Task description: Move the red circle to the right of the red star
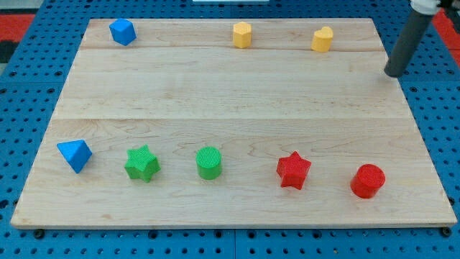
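Sitting just right of the red star (293,170), the red circle (368,180) lies far from my bare tip (394,74), which touches nothing.

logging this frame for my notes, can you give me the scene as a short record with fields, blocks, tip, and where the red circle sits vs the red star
board: wooden board on a blue pegboard
top row: blue block, yellow block, second yellow block
bottom row: blue wedge, green star, green circle, red star, red circle
my tip, at the view's right edge of the board, touching no block
task state: red circle already lies to the view's right of the red star, apart from it
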`<state>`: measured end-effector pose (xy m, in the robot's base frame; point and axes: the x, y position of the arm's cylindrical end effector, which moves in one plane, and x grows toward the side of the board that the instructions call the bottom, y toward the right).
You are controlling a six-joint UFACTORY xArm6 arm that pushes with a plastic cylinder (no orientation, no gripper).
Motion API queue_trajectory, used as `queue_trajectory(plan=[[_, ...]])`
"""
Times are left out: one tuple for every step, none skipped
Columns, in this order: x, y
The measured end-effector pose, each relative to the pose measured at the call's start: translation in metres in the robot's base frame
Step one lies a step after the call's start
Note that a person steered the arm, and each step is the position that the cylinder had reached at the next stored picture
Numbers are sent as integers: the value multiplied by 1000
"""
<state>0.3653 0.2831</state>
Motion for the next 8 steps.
queue_trajectory(plan=[[45, -1], [73, -1], [83, 7], [101, 12], [124, 12], [152, 22], [196, 21], [205, -25]])
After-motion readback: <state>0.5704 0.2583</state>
